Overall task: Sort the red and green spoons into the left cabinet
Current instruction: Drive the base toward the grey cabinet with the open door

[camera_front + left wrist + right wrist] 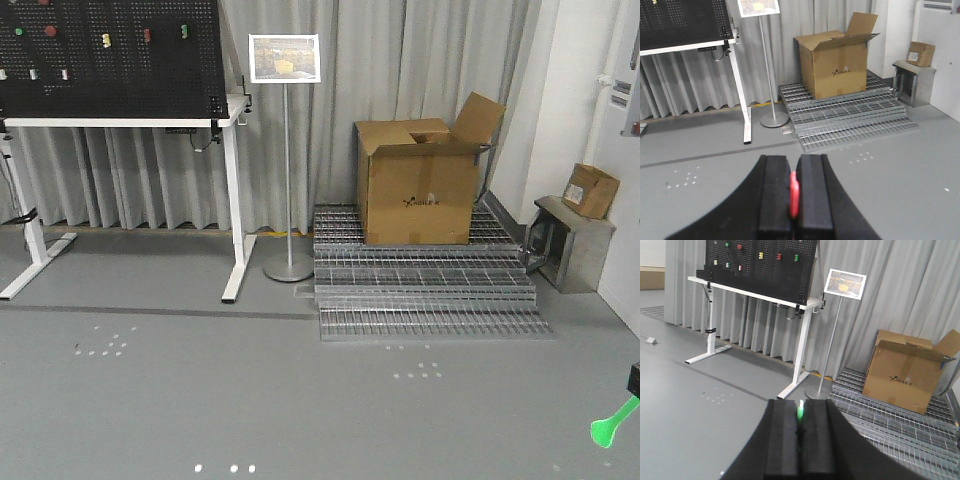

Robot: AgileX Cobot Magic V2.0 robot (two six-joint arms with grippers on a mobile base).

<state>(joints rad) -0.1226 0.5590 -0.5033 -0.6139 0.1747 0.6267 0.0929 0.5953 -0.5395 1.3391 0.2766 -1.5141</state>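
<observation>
In the left wrist view my left gripper [794,165] is shut on the red spoon [794,194], which shows as a thin red sliver between the black pads. My right gripper [799,407] is shut on the green spoon [800,412], seen edge-on as a bright green strip between its pads. In the front view the green spoon's bowl [606,430] hangs at the lower right edge above the floor, with a bit of black gripper above it. The left cabinet is out of view.
A white-legged table with a black pegboard [110,60] stands at the left. A sign stand [287,150] is beside it. An open cardboard box [420,180] sits on stacked wire grids [425,290]. A small metal unit with a box [570,240] is at the right wall.
</observation>
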